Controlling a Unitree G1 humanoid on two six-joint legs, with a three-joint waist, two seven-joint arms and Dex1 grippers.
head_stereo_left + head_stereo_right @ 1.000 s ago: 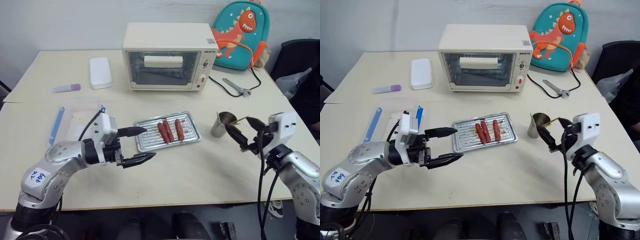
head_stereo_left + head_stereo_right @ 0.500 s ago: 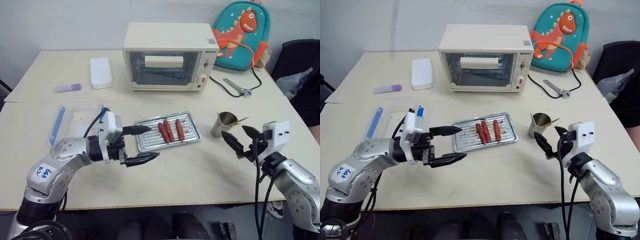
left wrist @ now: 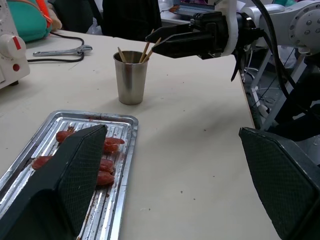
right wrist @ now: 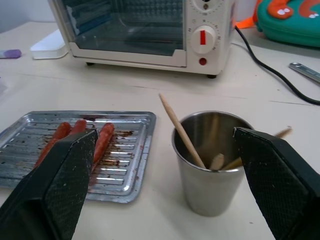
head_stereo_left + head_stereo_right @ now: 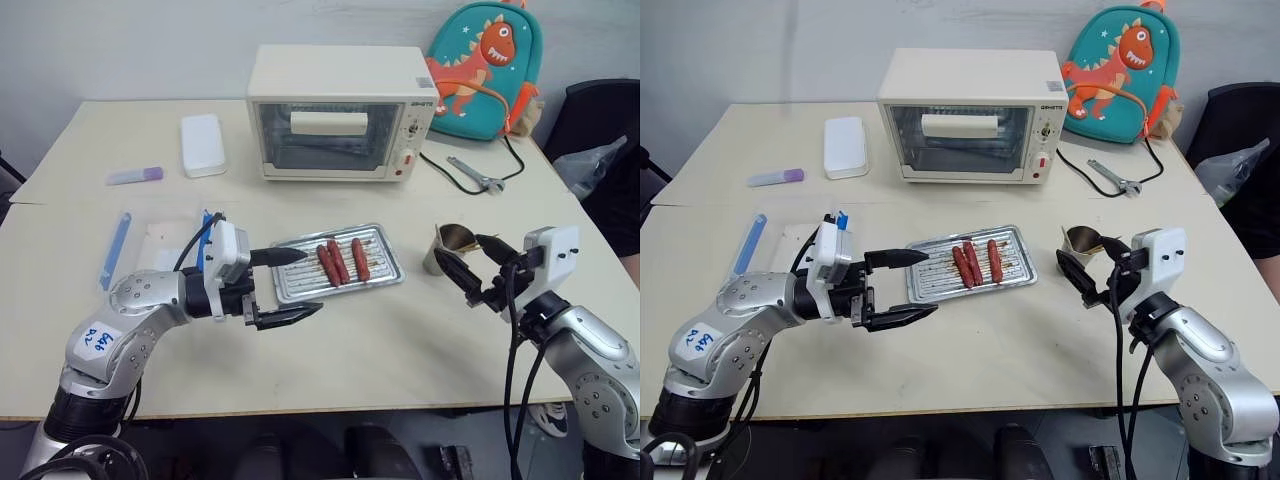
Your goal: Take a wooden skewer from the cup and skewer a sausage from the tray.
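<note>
Counts: three sausages [image 5: 342, 261] lying side by side in one metal tray [image 5: 296, 283], all bunched around the tray's middle. One steel cup [image 4: 213, 162] standing upright on the table [image 5: 380, 350], to the right of the tray and apart from it. Three wooden skewers [image 4: 181, 132] are showing in the cup in the right wrist view, leaning against the rim at different angles, blunt ends sticking out over the top.

Right gripper [image 5: 468, 266] is sitting spread wide, holding nothing. It's hovering at rim height just to the right of the cup, fingers pointing left toward it. In the right wrist view the cup is sitting between the two fingers but closer to the camera's far side, no contact visible. One finger [image 3: 172, 45] is reaching just past the skewer tops in the left wrist view, not clearly touching them.

Left gripper [image 5: 287, 285] is also spread wide and empty. It's hovering at the tray's left end, one finger over the tray's left edge, the other over bare table in front of it. Sausages are lying just beyond the fingertips, to the right of them, untouched. No skewer is out of the cup.

Also on the table: one toaster oven [image 5: 340, 110], one white box [image 5: 201, 145], one wrench [image 5: 474, 175].
</note>
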